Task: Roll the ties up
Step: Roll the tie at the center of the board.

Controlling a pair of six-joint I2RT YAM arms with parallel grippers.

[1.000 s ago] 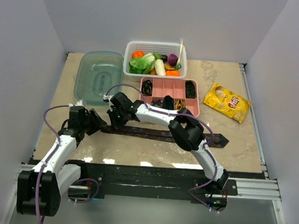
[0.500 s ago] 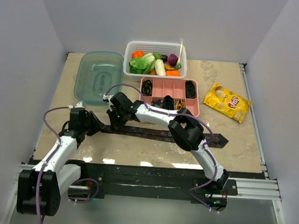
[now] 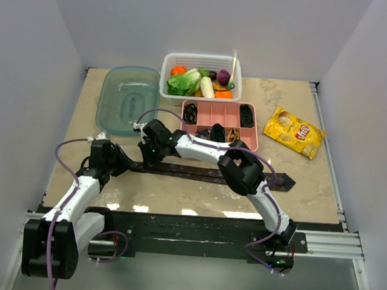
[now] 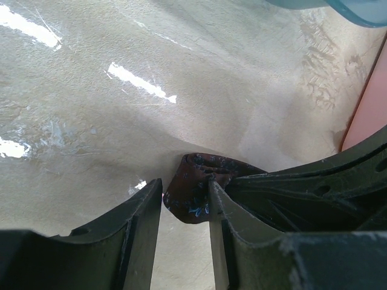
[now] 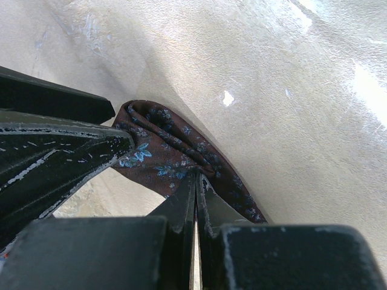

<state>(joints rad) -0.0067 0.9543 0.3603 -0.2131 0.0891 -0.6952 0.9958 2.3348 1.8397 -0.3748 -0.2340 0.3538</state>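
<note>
A dark brown-maroon tie (image 3: 211,174) with small blue flowers lies flat across the table's front, its pointed end at the right. Its left end is folded over into a small loop (image 4: 193,190). My right gripper (image 3: 148,160) reaches across to that end, and in the right wrist view it (image 5: 196,175) is shut, pinching the fabric (image 5: 175,151) at the fold. My left gripper (image 3: 128,163) meets the same loop from the left. Its fingertips (image 4: 185,182) stand a little apart with the folded end filling the space between them.
Behind the tie sits a pink compartment tray (image 3: 221,115) holding black coils (image 3: 191,112) and a gold coil (image 3: 232,134). A teal tub (image 3: 127,98) is at back left, a white basket (image 3: 202,58) of vegetables at the back, and a yellow chips bag (image 3: 294,131) at right.
My left gripper's jaws have narrowed onto the tie's folded end and the arm has edged slightly left. The right gripper stays shut in place.
</note>
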